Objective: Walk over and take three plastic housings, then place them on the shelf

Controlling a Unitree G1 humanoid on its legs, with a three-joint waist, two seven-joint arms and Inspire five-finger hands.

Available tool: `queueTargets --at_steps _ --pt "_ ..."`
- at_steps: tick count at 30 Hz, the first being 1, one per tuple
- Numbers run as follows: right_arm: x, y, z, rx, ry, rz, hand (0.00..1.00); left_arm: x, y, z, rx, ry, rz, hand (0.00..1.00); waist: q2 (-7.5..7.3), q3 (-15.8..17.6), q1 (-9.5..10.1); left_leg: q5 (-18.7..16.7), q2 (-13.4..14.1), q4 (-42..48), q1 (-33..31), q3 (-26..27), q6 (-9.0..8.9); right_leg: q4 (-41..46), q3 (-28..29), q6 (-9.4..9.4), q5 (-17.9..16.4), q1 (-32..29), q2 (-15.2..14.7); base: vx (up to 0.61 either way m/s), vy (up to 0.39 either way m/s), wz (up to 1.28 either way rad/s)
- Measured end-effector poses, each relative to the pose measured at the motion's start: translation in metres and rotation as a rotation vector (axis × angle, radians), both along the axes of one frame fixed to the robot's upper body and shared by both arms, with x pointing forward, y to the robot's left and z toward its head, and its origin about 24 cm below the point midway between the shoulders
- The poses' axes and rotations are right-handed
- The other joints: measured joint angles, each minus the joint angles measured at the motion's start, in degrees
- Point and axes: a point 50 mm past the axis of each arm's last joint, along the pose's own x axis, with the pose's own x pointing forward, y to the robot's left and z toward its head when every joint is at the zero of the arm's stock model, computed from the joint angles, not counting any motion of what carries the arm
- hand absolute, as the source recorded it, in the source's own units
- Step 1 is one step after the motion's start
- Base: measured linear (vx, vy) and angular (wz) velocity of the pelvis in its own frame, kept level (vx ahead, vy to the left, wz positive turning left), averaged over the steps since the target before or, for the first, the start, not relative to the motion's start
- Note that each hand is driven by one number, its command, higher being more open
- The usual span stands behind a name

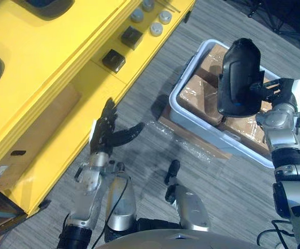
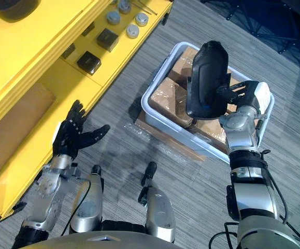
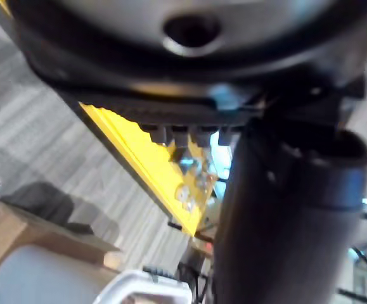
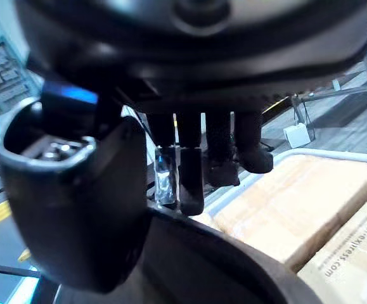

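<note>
My right hand (image 1: pixel 280 97) is shut on a black plastic housing (image 1: pixel 239 78), holding it upright above a pale grey bin (image 1: pixel 183 120). In the right wrist view my fingers (image 4: pixel 192 178) curl over the housing's dark rim (image 4: pixel 196 259). My left hand (image 1: pixel 106 133) hangs open and holds nothing, low beside the yellow shelf (image 1: pixel 61 67). Two more dark housings (image 1: pixel 42 6) lie on the shelf's upper level at the far left, partly cut off by the view's edge.
The bin holds brown wrapped packages (image 2: pixel 168 96) and rests on a flat piece of cardboard (image 2: pixel 160 137). Two small black boxes (image 1: pixel 113 60) and several grey round caps (image 1: pixel 151 19) sit on the shelf's lower ledge. Grey wood-look floor lies between shelf and bin.
</note>
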Motion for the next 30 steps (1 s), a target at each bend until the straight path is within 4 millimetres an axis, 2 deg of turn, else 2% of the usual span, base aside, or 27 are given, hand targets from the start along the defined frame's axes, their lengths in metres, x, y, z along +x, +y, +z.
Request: queueTargets --at_steps 5,8,12,17,20,24,27,30 --pt "-0.001 0.020 -0.025 0.025 0.051 0.036 0.00 0.010 -0.019 -0.001 -0.067 0.091 -0.141 1.00 -0.93 -3.6 -1.11 0.0 0.2 -1.0 1.3 1.4 0.00 -0.8 1.5 0.07 0.2 0.2 0.2 0.04 0.015 -0.14" --pt "-0.001 0.022 -0.026 -0.009 0.056 0.035 0.00 0.019 -0.032 0.000 -0.052 0.125 -0.218 1.00 -0.88 -3.8 -1.21 0.0 0.1 -1.0 1.7 2.0 0.01 -1.0 2.0 0.08 0.5 0.3 0.2 -0.02 0.028 -0.11" --pt "0.002 0.032 -0.005 -0.075 -0.042 0.066 0.00 0.039 -0.039 -0.009 -0.017 0.225 -0.256 1.00 -0.83 -4.0 -1.82 -0.1 0.1 -0.8 1.4 3.3 0.03 -1.9 3.3 0.01 1.4 -0.3 0.2 -0.07 0.014 -0.15" --pt "0.003 0.044 0.016 -0.160 -0.179 0.117 0.00 0.056 -0.038 -0.023 -0.133 0.370 -0.245 1.00 -0.74 -5.2 -4.00 0.0 0.0 -0.7 0.8 4.2 0.06 -1.9 4.5 -0.03 2.2 -1.6 0.2 -0.02 0.019 -0.11" --pt "0.004 0.050 0.022 -0.221 -0.225 0.148 0.00 0.067 -0.041 -0.017 -0.162 0.374 -0.236 1.00 -0.77 -5.7 -5.34 0.0 -0.1 -0.8 0.9 4.6 0.08 -1.9 4.8 -0.07 2.4 -1.7 0.1 0.00 0.017 -0.06" --pt "0.004 0.060 0.027 -0.256 -0.284 0.190 0.00 0.082 -0.048 0.000 -0.209 0.337 -0.223 1.00 -0.71 -5.8 -5.84 0.0 -0.2 -0.9 1.7 5.5 0.15 -1.8 5.9 -0.05 2.6 -1.6 0.0 -0.03 0.020 -0.09" --pt "0.004 0.074 0.032 -0.249 -0.351 0.225 0.00 0.086 -0.051 0.003 -0.330 0.348 -0.205 1.00 -0.30 -6.5 -6.99 0.0 -0.4 -0.9 1.9 5.8 0.18 -1.8 6.2 -0.05 2.7 -1.6 -0.1 -0.04 0.020 -0.06" --pt "0.002 0.082 0.037 -0.248 -0.414 0.256 0.00 0.086 -0.056 0.002 -0.360 0.337 -0.200 1.00 -0.09 -6.6 -7.33 0.0 -0.4 -0.9 2.2 6.1 0.21 -1.9 6.3 -0.08 2.8 -1.6 -0.1 -0.03 0.007 -0.06"
